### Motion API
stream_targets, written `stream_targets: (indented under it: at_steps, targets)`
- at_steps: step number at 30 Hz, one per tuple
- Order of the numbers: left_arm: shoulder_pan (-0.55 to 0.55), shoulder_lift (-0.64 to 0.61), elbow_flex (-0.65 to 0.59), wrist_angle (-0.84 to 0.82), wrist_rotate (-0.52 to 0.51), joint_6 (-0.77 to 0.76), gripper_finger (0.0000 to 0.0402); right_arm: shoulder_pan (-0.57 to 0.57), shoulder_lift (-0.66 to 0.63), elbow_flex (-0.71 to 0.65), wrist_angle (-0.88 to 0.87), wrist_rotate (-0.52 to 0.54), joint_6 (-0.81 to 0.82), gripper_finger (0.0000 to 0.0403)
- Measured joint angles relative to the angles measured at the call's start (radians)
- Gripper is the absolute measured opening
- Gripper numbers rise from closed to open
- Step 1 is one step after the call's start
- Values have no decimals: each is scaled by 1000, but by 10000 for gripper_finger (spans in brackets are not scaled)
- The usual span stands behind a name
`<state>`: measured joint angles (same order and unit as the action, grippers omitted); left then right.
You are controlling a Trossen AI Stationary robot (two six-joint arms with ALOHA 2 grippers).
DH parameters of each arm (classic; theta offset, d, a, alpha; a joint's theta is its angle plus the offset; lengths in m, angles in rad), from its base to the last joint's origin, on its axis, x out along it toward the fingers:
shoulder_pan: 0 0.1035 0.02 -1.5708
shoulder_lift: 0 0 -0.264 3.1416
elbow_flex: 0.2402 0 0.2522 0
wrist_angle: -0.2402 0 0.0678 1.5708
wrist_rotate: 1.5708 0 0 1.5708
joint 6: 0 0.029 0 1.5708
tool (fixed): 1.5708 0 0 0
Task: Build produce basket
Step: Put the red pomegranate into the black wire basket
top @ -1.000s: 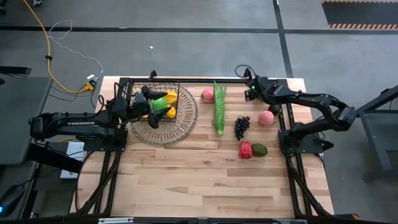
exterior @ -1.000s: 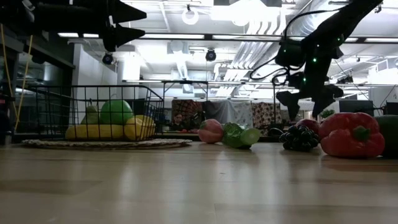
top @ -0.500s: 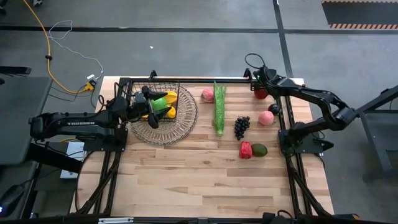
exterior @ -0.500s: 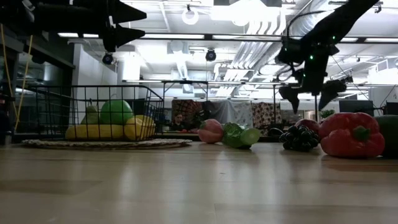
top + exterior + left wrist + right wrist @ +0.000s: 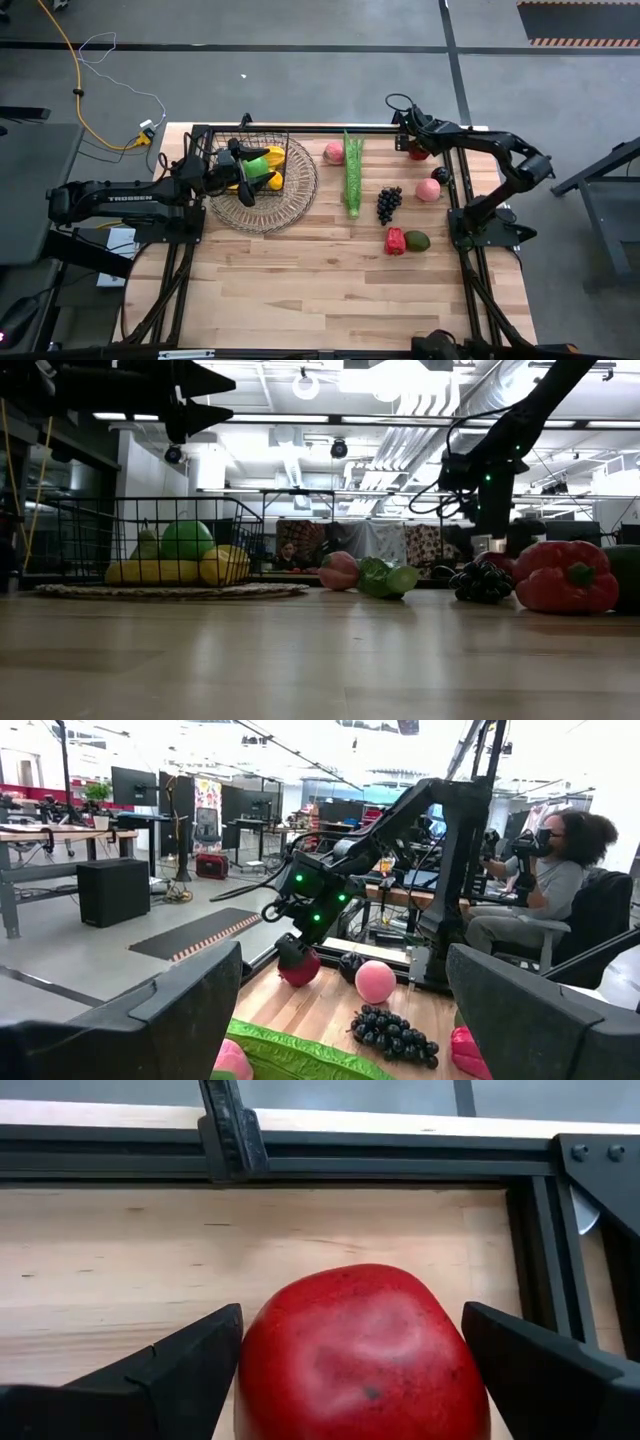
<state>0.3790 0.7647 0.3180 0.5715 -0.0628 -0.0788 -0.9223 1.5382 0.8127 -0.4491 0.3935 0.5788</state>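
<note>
Far right corner of the tabletop point(image 5: 300, 290): right tool point(image 5: 350, 1370) stood low over a red apple point(image 5: 362, 1355), fingers spread wide with one on each side of the fruit; contact with its skin could not be told.
Red apple: sat on the wood by the black frame rail at the far edge, near the right corner.
Left tool point(image 5: 243, 165): hovered above the basket near the far left corner, fingers apart and holding nothing.
Basket point(image 5: 250, 160): black wire mesh, resting on a round woven tray point(image 5: 285, 205) toward the far left of the tabletop.
Basket contents: yellow bananas point(image 5: 150, 571), a green apple point(image 5: 187, 539) and a lemon point(image 5: 222, 565) lay inside.
Far edge, middle: pink peach point(image 5: 333, 152) just beside the long green stalk point(image 5: 352, 175).
Right half: purple grapes point(image 5: 388, 204) near the stalk, a second pink peach point(image 5: 428, 190) closer to the right edge, a dark fruit point(image 5: 441, 176) just beside it.
Nearer the middle of the right side: red pepper point(image 5: 395, 241) touching an avocado point(image 5: 417, 240).
Room beyond: a person point(image 5: 540, 870) sat in a chair.
</note>
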Motion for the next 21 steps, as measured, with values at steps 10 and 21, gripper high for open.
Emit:
stream_targets:
  at_steps: [10, 21]
  targets:
    - [0, 0, 0, -6, 0, 0, 340, 8, 26, 4, -32, 4, 23, 367]
    - [0, 0, 0, -6, 0, 0, 340, 8, 27, 4, -45, -12, 27, 367]
